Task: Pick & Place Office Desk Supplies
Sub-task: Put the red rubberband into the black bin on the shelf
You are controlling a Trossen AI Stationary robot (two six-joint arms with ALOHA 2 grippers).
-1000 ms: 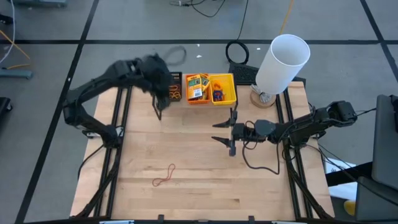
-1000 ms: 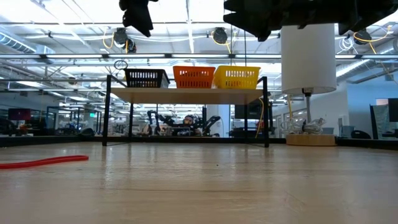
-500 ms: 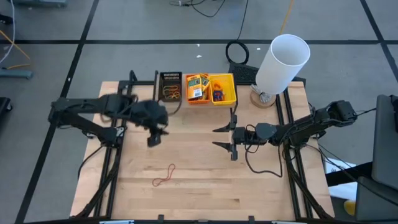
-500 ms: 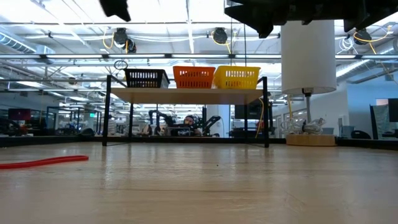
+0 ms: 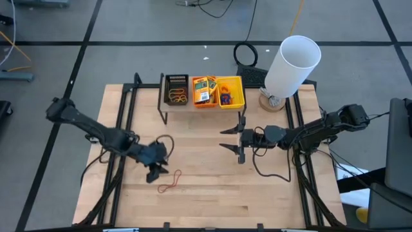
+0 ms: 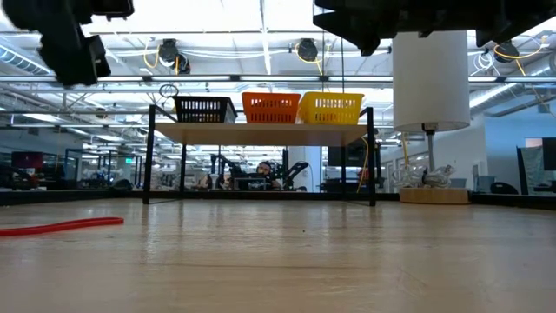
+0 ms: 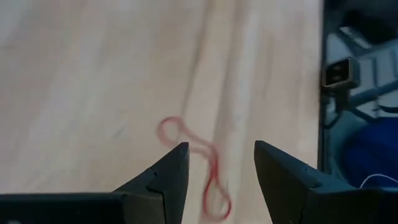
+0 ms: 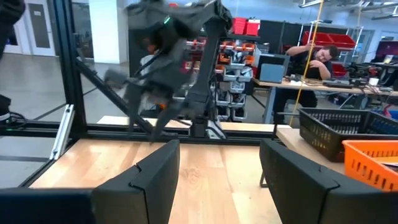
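One red rubber-band loop [image 5: 170,183] lies flat on the wood near the table's near left; it also shows in the low view [image 6: 61,227]. My left gripper [image 5: 156,173] hangs just above and slightly left of the loop. Its fingers are open, and the loop [image 7: 193,168] shows in the gap between them in the left wrist view. My right gripper [image 5: 226,138] waits open at mid-table, pointing left. Yellow packs [image 5: 203,88] lie in the orange bin and more bands [image 5: 176,96] in the black bin.
Black [image 5: 176,89], orange [image 5: 205,102] and yellow [image 5: 239,96] bins stand side by side on a raised shelf at the far edge. A big white cylinder [image 5: 293,61] leans on a stand at the far right. Bare wood lies between the two grippers.
My left arm has swung from the black bin at the far edge toward the near edge and down. It now hangs low over the red loop. The loop has not moved.
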